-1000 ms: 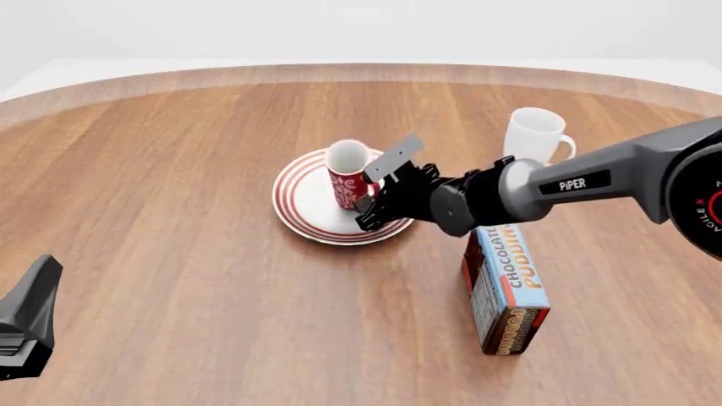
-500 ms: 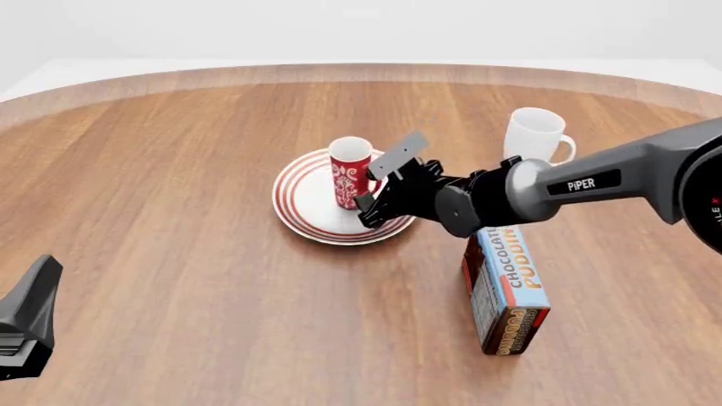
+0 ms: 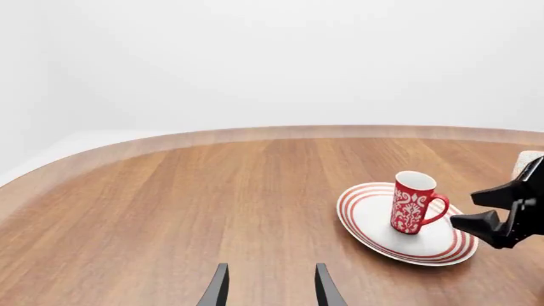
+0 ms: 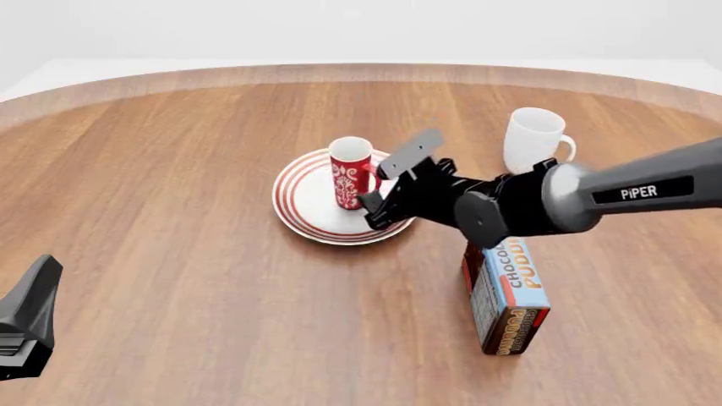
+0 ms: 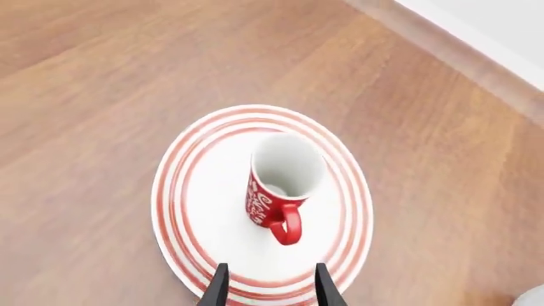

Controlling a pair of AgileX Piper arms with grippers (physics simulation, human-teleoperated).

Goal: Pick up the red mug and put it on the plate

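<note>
The tall red ceramic mug with its white ornamental pattern (image 4: 351, 173) stands upright on the round white plate ringed with red bands (image 4: 303, 211), its white inside showing and its red handle turned toward my right pincer (image 4: 380, 193). That pincer hangs just beside the mug on the handle side, its two dark fingers spread apart and holding nothing; through its own camera the fingertips (image 5: 219, 287) sit over the near rim of the plate (image 5: 183, 191), with the mug (image 5: 281, 178) straight ahead of them and clear of both.

My left pincer (image 3: 270, 290) is well apart from all this, low over the wooden table (image 4: 169, 254), fingers parted and empty; the mug (image 3: 414, 202) and plate (image 3: 370, 220) lie far ahead of it and off to its right.

Beyond my right arm a plain white mug (image 4: 533, 138) stands on the table, and under the arm stands an upright chocolate pudding box (image 4: 508, 292).
</note>
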